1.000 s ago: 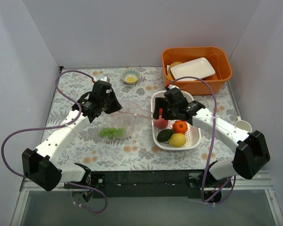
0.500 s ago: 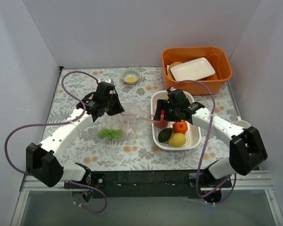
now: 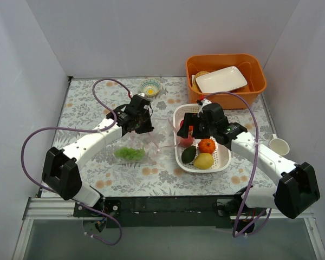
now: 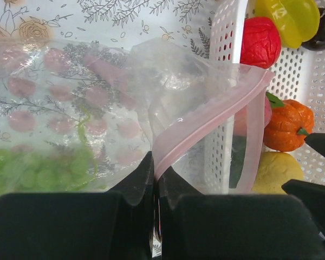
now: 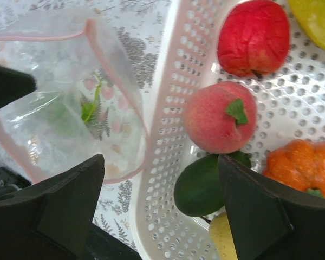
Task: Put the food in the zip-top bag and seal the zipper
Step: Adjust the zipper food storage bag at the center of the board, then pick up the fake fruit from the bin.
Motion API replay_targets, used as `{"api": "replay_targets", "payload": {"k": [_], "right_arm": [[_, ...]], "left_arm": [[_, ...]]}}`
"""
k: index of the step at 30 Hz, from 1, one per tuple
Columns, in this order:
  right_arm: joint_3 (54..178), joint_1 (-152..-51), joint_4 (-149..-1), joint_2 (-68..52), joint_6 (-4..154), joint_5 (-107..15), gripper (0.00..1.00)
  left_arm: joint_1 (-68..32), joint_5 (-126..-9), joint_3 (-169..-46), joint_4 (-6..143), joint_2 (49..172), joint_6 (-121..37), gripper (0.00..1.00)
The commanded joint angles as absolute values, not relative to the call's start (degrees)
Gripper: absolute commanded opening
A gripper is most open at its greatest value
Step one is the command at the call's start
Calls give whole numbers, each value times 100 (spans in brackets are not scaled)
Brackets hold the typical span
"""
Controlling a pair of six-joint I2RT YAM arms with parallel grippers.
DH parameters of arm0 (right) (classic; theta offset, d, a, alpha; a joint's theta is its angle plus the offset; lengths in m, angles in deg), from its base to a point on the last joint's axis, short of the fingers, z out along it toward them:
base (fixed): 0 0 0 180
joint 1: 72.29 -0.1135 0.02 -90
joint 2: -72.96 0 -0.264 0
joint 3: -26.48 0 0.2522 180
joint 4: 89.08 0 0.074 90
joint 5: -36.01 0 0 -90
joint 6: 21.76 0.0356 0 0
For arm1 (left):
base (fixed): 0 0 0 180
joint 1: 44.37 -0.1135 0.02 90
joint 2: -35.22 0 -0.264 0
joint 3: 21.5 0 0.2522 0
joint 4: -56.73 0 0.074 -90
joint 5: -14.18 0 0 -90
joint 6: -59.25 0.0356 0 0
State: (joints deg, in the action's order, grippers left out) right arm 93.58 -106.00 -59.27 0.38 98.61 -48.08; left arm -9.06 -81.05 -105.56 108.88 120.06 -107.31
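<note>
over a flower-patterned tabletop, two robot arms meet near the middle. the left gripper is pinched tight on the pink-red zipper of the clear zip-top bag. it lifts one lip so the mouth gapes toward the white perforated basket just beside it. a bunch of green grapes lies inside the bag, down at its closed end.

the right gripper hovers above the basket's bag-side rim, jaws spread wide with nothing between them. the pink peach and the dark green avocado lie below, toward its right finger. also in the basket are a red fruit, an orange fruit, a yellow lemon, a second yellow piece and a dark purple one. an orange tub holding a white plate stands behind the basket.

judging from this, the filling step is in hand: one item is bagged, seven wait in the basket, and the zipper is unsealed. the likely next move is for the right gripper to drop onto the peach, close around its round body, lift it over the rim and release it inside the bag mouth. that calls for the left gripper to hold the lip high and taut — the floppy plastic could fold across the opening.
</note>
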Motion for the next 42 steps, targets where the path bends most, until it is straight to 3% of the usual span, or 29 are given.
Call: {"api": "replay_targets", "payload": {"k": [1, 11, 24, 33, 42], "right_arm": [[9202, -10384, -5301, 72, 10172, -5714, 91], [8779, -10208, -5756, -385, 10235, -5479, 92], [9315, -10147, -6100, -1537, 10129, -4907, 90], [9280, -10138, -6469, -1477, 10138, -4784, 90], [9842, -10138, -5696, -1318, 9673, -5373, 95]], "left_arm": [[-842, -8792, -10821, 11118, 11960, -10827, 0], [-859, -9410, -10488, 11505, 11705, -10713, 0], [-859, -9753, -10188, 11883, 11134, -10362, 0], [-859, -9375, -10443, 11742, 11265, -10344, 0], [-859, -9191, -10558, 11629, 11345, -10291, 0]]}}
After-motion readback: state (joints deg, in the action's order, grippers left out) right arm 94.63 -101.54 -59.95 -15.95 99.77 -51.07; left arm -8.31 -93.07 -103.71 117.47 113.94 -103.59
